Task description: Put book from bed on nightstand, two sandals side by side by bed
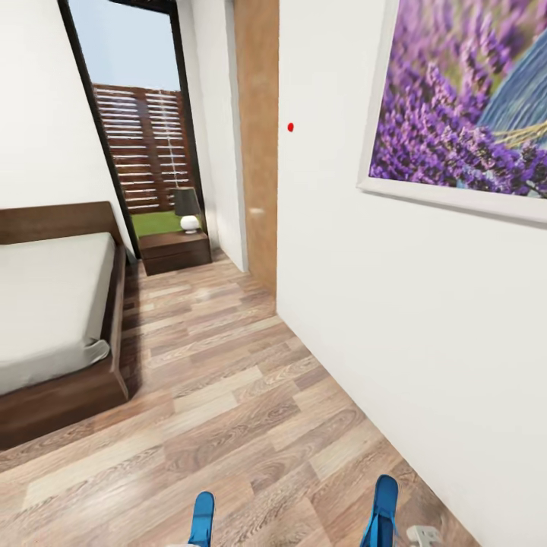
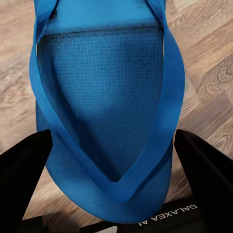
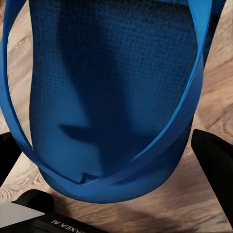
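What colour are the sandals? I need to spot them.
Bright blue sandals, clearest in the left wrist view.

Head view: the bed [image 1: 53, 304] is cut off by the left edge, so its far left side and most of the headboard are unseen. The framed lavender picture [image 1: 463, 106] runs past the top and right edges. The two sandals [image 1: 202, 518] [image 1: 381, 510] are cropped by the bottom edge, only their tips showing. The small object near the right sandal is too cropped to identify.

Wrist views: each sandal [image 2: 104, 111] [image 3: 111, 97] extends past the frame, hiding its heel. The dark fingers [image 2: 24, 170] [image 3: 213, 165] are cut off at the edges.
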